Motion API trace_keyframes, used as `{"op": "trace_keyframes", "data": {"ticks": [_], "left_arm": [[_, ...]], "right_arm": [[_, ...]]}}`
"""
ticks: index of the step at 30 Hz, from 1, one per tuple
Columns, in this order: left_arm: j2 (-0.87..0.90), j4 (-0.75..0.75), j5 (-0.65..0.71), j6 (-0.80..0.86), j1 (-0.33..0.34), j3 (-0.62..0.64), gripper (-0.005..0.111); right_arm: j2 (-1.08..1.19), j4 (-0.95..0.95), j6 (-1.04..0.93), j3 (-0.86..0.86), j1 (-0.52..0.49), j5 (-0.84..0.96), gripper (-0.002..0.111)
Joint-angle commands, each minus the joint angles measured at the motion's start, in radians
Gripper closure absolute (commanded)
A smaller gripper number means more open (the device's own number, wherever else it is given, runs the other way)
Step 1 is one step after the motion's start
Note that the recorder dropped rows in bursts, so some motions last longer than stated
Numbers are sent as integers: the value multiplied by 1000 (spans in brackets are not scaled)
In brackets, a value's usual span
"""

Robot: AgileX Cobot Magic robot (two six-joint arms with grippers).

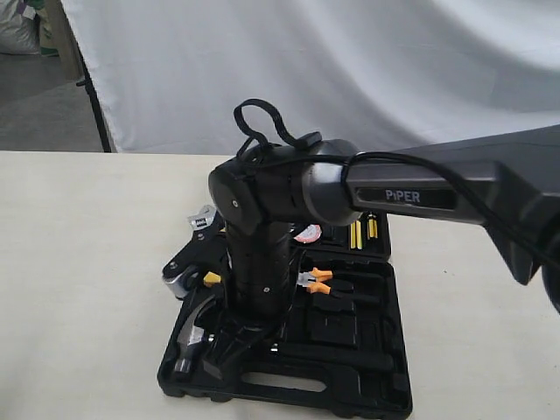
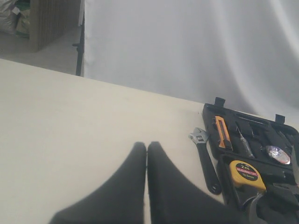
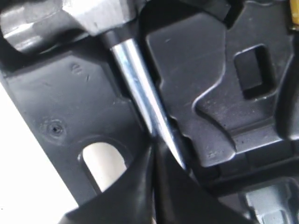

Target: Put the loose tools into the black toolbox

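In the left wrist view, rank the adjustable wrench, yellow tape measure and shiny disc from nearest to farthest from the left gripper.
1. Adjustable wrench: on the table beside the toolbox, nearest the left gripper.
2. Yellow tape measure: inside the toolbox, just past the wrench.
3. Shiny disc: deeper inside the toolbox, farthest.

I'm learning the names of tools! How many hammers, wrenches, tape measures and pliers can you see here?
hammer: 1
wrench: 1
tape measure: 1
pliers: 1
Total: 4
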Motion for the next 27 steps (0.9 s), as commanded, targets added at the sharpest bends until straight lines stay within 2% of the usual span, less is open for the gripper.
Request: {"op": "trace_keyframes", "data": {"ticks": [1,13,21,27], "left_arm": [[-3,4,-7,-5,25,-3,106],[-3,4,-7,-5,25,-3,106],[-3,4,-7,-5,25,-3,106],[-3,4,-7,-5,25,-3,106]], "right_arm": [[-11,-28,5,25,-5,13,109],[-142,5,28,25,-5,-151,109],[-15,113,28,25,-5,-157,109],[106,104,28,25,-5,-93,109]]}}
